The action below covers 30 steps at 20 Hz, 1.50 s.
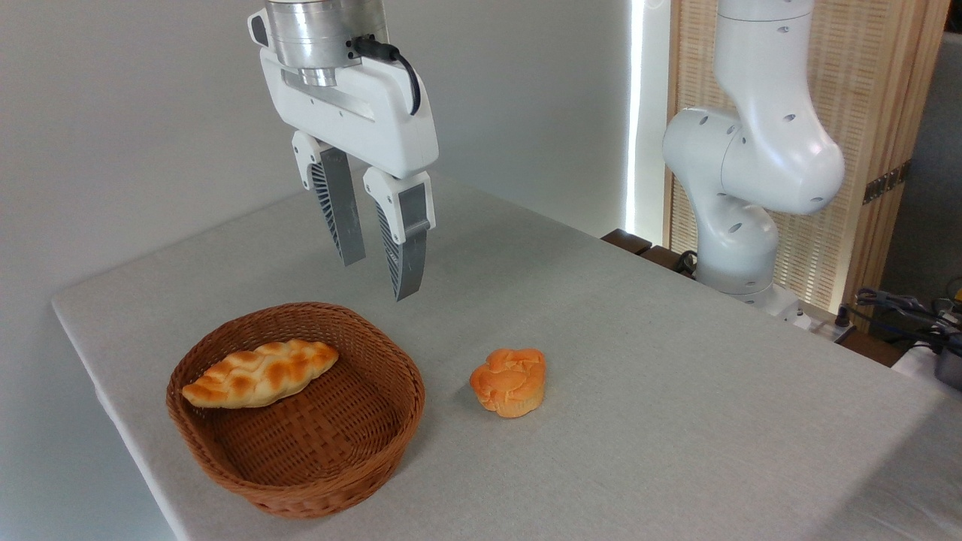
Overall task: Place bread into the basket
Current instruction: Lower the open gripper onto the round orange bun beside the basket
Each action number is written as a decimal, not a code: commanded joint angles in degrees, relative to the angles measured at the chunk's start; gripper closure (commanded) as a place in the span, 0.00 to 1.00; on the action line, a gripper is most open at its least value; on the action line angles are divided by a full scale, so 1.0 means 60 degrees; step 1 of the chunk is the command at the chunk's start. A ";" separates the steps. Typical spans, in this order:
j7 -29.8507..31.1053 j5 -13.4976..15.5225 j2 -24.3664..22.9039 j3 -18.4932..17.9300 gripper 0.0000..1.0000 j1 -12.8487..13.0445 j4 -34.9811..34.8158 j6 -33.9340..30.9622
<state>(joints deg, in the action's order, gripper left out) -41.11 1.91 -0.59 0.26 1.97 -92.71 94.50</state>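
I count two pieces of bread in all. One is the small orange bread (509, 381), a lumpy muffin-shaped bun, sitting alone on my bench (676, 391). The other is a longer braided loaf (260, 373), pale gold, lying inside the basket (338, 481). Of baskets there is one, round and woven brown, and it holds that single loaf. There is one bench under all of it. I have one pincer (379, 279), and it carries two fingers (404, 255), grey and ribbed. So: two breads, one basket, one bench, one pincer with two fingers.
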 commanded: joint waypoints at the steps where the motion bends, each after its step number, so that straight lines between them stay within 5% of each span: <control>1: -0.0004 0.0019 -0.0003 -0.0234 0.00 0.0111 0.0072 -0.0601; 8: -0.0207 0.0018 -0.0252 -0.0220 0.00 0.0111 -0.0220 -0.0575; 12: -0.1946 -0.0025 -0.1174 -0.0439 0.00 0.0082 -0.1769 -0.0370; 15: -0.3090 -0.0099 -0.1965 -0.0440 0.00 0.0009 -0.3555 0.0887; 18: -0.4380 -0.0099 -0.2084 -0.0279 0.00 -0.0080 -0.4904 0.1298; 22: -0.4472 -0.0113 -0.1806 0.0541 0.00 -0.0080 -0.5538 0.2236; 24: -0.4486 -0.0186 -0.1646 0.0556 0.00 -0.0094 -0.5715 0.2720; 26: -0.4486 -0.0943 -0.1586 0.0586 0.00 -0.0094 -0.5773 0.2824; 30: -0.4501 -0.1110 -0.1572 0.0600 0.00 -0.0080 -0.5875 0.2853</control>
<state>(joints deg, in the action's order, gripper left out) -67.17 -3.76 -9.79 3.69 1.68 -126.89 110.59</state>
